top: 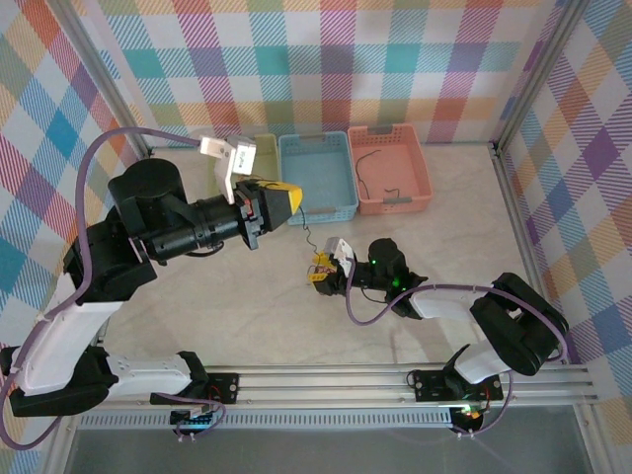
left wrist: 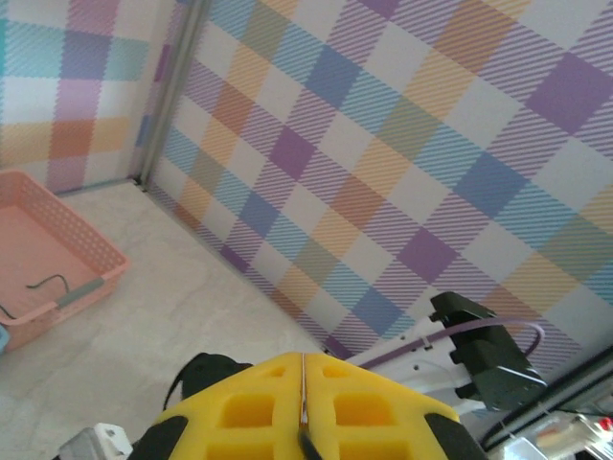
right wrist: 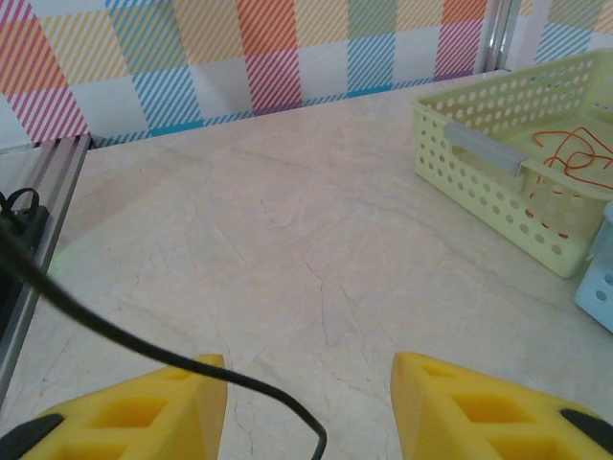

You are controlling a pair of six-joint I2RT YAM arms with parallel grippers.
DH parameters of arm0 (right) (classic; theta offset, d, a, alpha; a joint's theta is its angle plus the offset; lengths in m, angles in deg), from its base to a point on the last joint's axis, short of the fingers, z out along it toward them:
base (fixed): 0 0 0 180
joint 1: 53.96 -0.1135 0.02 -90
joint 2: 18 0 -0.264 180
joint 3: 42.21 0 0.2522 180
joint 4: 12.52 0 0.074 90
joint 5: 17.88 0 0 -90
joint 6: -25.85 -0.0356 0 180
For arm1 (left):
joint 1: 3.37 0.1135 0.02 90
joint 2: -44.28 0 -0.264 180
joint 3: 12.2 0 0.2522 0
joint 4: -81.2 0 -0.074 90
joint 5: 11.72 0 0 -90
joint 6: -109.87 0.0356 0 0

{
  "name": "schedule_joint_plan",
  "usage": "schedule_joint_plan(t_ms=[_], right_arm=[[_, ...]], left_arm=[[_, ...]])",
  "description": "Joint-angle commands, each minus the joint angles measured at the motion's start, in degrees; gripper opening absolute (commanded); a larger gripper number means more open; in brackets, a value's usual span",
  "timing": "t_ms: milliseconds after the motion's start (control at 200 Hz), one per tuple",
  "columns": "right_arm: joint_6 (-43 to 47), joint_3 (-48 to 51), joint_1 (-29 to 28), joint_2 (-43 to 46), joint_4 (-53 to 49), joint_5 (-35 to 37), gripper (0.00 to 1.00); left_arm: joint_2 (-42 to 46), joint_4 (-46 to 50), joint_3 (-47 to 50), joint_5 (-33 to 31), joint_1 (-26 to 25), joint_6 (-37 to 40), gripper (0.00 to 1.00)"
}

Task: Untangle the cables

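Black cable (right wrist: 115, 331) sweeps closest to the right wrist lens. It enters at the left edge of that frame, crosses the top of one yellow finger (right wrist: 144, 412) and drops out of sight at the bottom between the two. The right gripper (right wrist: 306, 383) stands low over the table (top: 247, 316) with its fingers apart around the strand, pinching nothing. It looks placed to guide or catch the wire rather than to hold it. In the overhead view the same hair-thin line rises toward the centre of the frame, where the raised left gripper (top: 284, 200) is clamped tight on its upper end. In the left wrist view a dark thread shows in the seam between its pads (left wrist: 239, 412). Lifting one end high probably lets the wire hang straight and slip free of any knot. Three baskets along the top of the overhead frame seem to sort by colour. Red-orange cables (right wrist: 575, 153) lie in the yellow basket (right wrist: 479, 182), and a dark cable (top: 361, 168) curls in the pink basket (top: 423, 173). The blue basket (top: 316, 173) stands between them, possibly meant for this strand.
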Motion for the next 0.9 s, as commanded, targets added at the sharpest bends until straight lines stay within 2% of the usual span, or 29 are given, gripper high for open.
schedule_joint_plan(t_ms=[0,110,240,330,410,435,490,580,650,740,800,895], right_arm=[[0.43,0.25,-0.29,-0.22,2.62,0.51,0.45],[0.3,0.42,-0.29,0.09,2.84,1.08,0.36],[-0.17,1.01,-0.28,0.79,3.28,3.7,0.12],[-0.35,1.59,-0.28,1.32,4.01,5.86,0.0],[-0.37,2.09,-0.23,1.85,4.24,8.32,0.0],[-0.35,2.27,-0.2,1.99,4.3,9.15,0.0],[-0.35,2.52,-0.19,2.42,4.33,10.89,0.0],[-0.35,2.76,-0.2,2.8,3.58,14.51,0.0],[-0.26,2.54,-0.18,2.84,2.8,16.59,0.0],[-0.28,2.52,-0.19,2.8,2.71,17.13,0.0],[-0.26,2.3,-0.2,2.67,2.42,17.13,0.0],[-0.26,2.1,-0.2,2.49,2.09,16.57,0.0]], left_arm=[[-0.49,-1.55,-1.33,4.16,-0.19,-0.96,0.0],[0.25,-2.16,0.74,3.97,-0.18,-1.16,0.0],[2.44,-2.98,3.85,1.69,-0.2,-1.41,0.0],[4.94,-3.6,7.48,0.65,-0.2,-1.27,0.0],[8.8,-4.7,13.24,-1.93,-0.24,-0.72,0.0],[10.23,-4.6,15.06,-3.64,-0.2,-0.5,0.05],[13.78,-2.92,19.58,-9.06,-0.2,0.31,0.28],[20.92,0.78,28.28,-23.72,-0.2,-0.07,0.61],[27.43,4.08,34.51,-35.86,-0.19,-2.61,0.82],[34.79,6.72,40.21,-45.02,-0.22,-4.83,0.95],[38.6,7.63,42.08,-49.06,-0.24,-5.98,0.96],[41.07,6.17,43.8,-50.72,-0.17,-5.17,0.96]])
